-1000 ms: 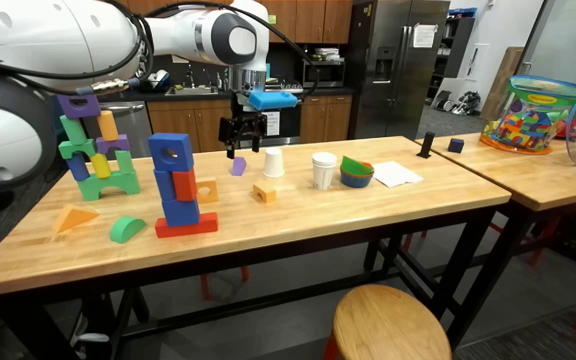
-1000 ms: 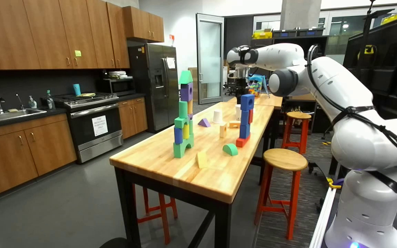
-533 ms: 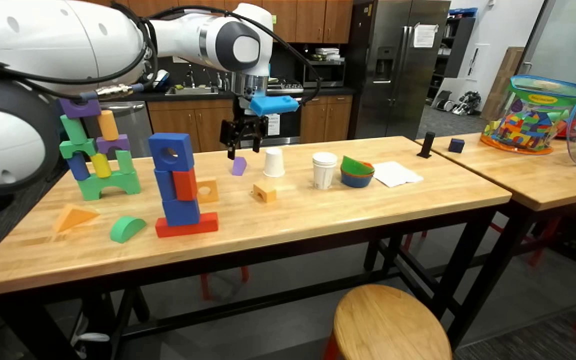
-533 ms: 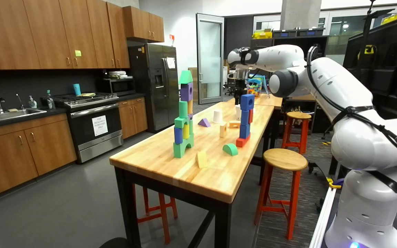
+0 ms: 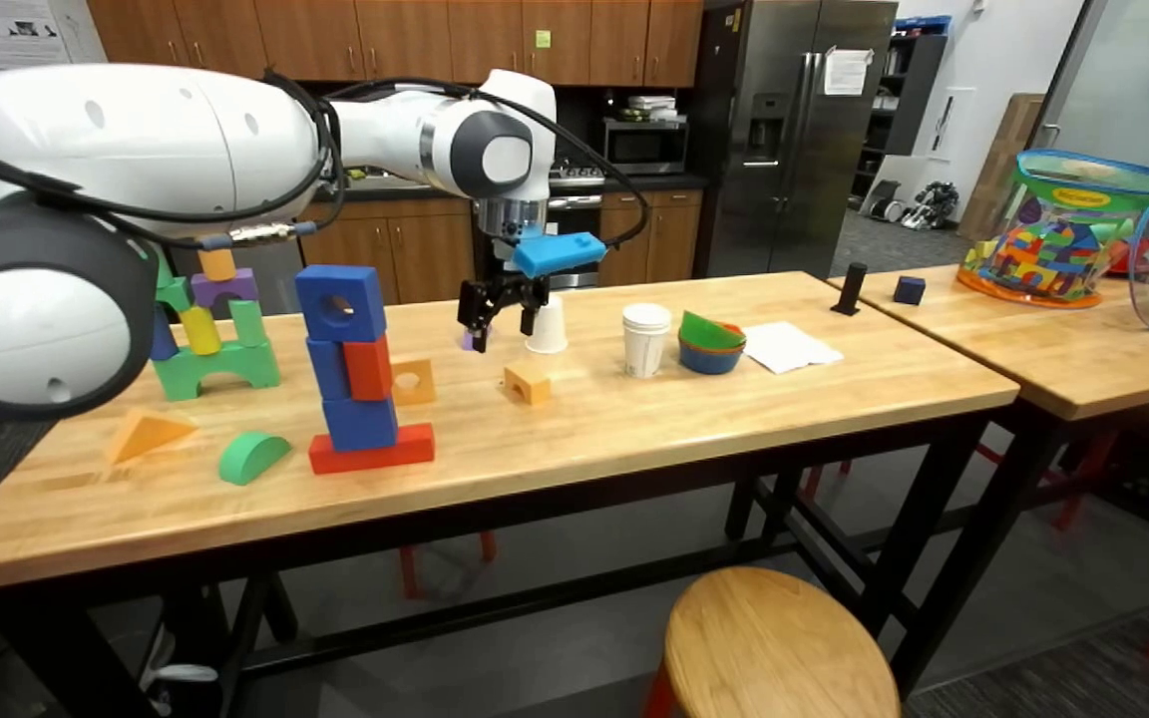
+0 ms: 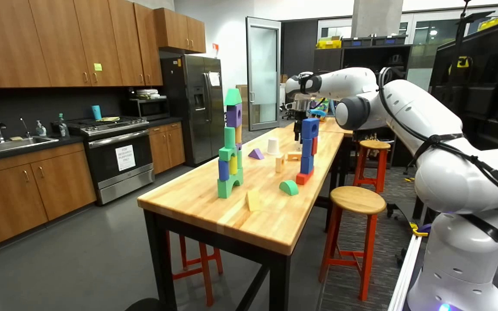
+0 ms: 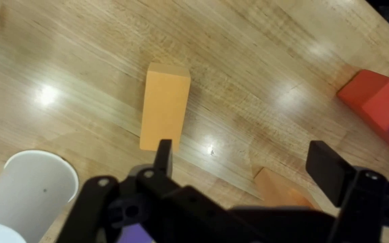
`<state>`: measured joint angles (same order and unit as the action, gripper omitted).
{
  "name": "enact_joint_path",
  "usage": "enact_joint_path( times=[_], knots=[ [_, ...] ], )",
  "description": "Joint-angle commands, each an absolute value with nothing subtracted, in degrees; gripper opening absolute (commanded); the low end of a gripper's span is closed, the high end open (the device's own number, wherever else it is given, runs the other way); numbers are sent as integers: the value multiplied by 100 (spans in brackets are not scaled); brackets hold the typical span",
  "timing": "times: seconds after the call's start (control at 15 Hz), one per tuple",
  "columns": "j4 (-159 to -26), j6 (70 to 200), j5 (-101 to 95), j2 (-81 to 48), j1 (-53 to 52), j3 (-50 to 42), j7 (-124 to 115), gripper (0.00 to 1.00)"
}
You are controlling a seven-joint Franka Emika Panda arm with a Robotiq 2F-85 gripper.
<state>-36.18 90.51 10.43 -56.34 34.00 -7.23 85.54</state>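
Above the table my gripper (image 5: pixel 504 336) hangs pointing down with its jaws wide apart and nothing between them. In the wrist view the gripper (image 7: pixel 241 145) shows a dark fingertip on either side; the left one overlaps the near end of an orange block (image 7: pixel 165 108) lying below. A second orange block (image 7: pixel 279 190) is partly hidden by the gripper body. Both lie on the table in an exterior view, as an arch-cut block (image 5: pixel 532 387) and a square holed block (image 5: pixel 422 384). An upturned white cup (image 5: pixel 553 334) and a purple block (image 5: pixel 468 342) sit behind the gripper, partly covered.
A blue and red tower (image 5: pixel 363 424) stands left of the gripper, near the front edge. A taller multicoloured tower (image 6: pixel 233 115) stands behind it. Stacked cups (image 5: pixel 646 349), bowls (image 5: pixel 709 361), a napkin (image 5: pixel 789 346), a green half-round (image 5: pixel 253 457) and an orange wedge (image 5: pixel 151 434) lie around.
The arm has come down, carrying the gripper lower and slightly right in an exterior view, so that it now covers part of the cup and purple block. The jaws stay apart; no blocks have moved.
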Motion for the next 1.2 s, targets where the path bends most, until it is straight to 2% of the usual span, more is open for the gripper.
enact_joint_path(
  times=[0.0, 1.13],
  knots=[
    [-3526, 9122, 1037, -5724, 3422, -745, 8496, 100],
    [-3504, 9288, 1418, -5667, 3535, -442, 8630, 100]
  ],
)
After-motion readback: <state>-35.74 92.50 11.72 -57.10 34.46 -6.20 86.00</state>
